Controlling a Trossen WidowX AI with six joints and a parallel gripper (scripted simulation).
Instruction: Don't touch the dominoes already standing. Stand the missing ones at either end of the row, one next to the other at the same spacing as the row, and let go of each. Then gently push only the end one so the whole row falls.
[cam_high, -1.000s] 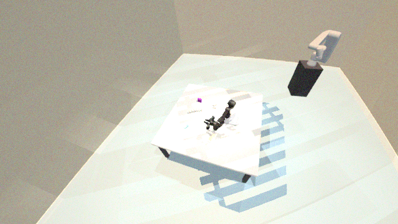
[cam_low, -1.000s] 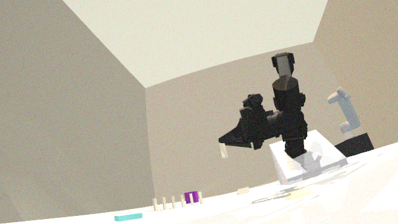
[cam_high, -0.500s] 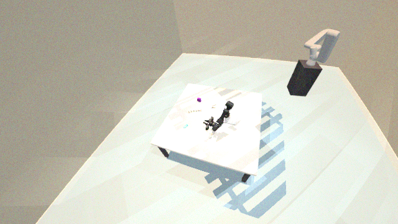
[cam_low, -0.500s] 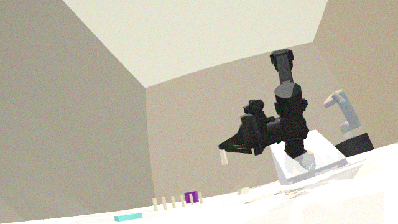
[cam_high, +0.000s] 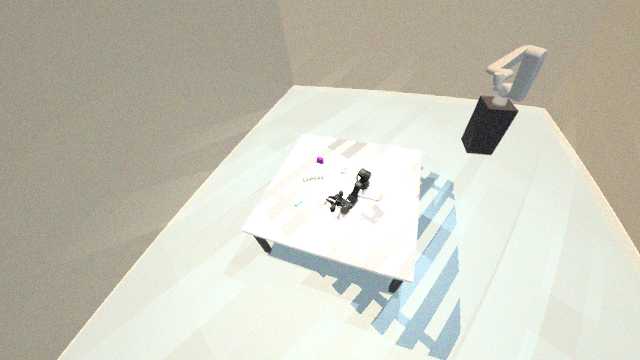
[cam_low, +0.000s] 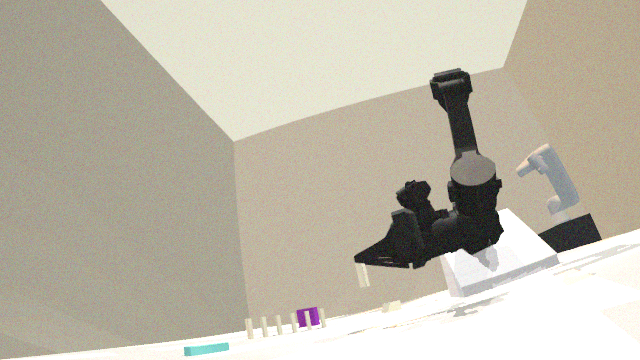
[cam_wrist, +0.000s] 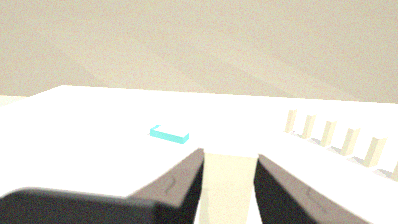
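Gripper: our gripper (cam_high: 330, 201) (cam_low: 358, 259) (cam_wrist: 231, 156) is grasping one cream domino, its two fingers pressed to either side of it, and it is well above the table (cam_high: 345, 245) (cam_low: 400, 340) (cam_wrist: 90, 150).
Held domino: this cream domino (cam_low: 363, 276) (cam_wrist: 229, 187) hangs below our fingertips, slightly tilted in the exterior view and touching nothing beneath it.
Standing row: ahead of our gripper, lower and off to the right in the wrist view, we have a row of standing dominoes (cam_high: 313, 178) (cam_low: 279, 325) (cam_wrist: 328, 133); we count six upright in the exterior view, each apart from the next, with the nearest cut off by the wrist picture's edge.
Loose piece: a low cream piece (cam_high: 344, 170) (cam_low: 392, 306) rests on the table below our gripper's height, apart from the row; we cannot tell its exact shape.
Teal bar: it (cam_high: 298, 203) (cam_low: 206, 349) (cam_wrist: 169, 134) lies flat ahead of our fingers, slightly left in the wrist view.
Purple block: it (cam_high: 320, 160) (cam_low: 307, 317) sits beyond the row from our gripper.
Our arm: the black arm (cam_high: 356, 191) (cam_low: 462, 125) rises behind our gripper.
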